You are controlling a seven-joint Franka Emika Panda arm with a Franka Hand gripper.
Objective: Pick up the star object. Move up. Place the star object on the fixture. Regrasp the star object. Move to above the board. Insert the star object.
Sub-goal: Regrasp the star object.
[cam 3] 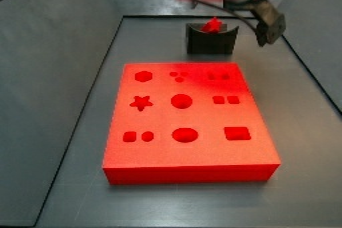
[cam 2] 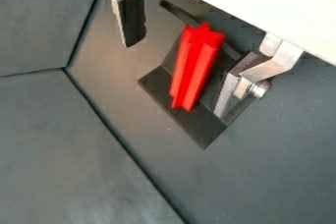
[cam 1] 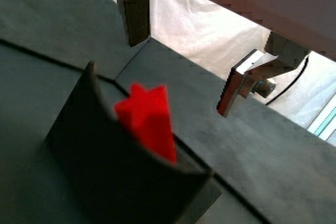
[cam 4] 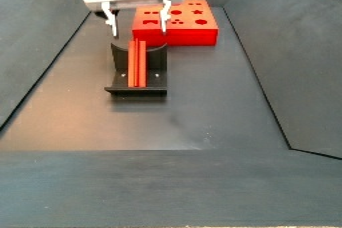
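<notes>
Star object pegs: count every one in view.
1: the star object lies along the fixture, beneath the open jaws of the gripper. None shows on the board; more could be hidden.

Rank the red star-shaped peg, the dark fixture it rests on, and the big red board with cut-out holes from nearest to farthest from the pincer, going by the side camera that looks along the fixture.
With the pincer open above the fixture:
1. Red star-shaped peg, lying directly below the fingers.
2. Dark fixture, underneath the peg.
3. Large red board with cut-out holes, behind the fixture.
</notes>
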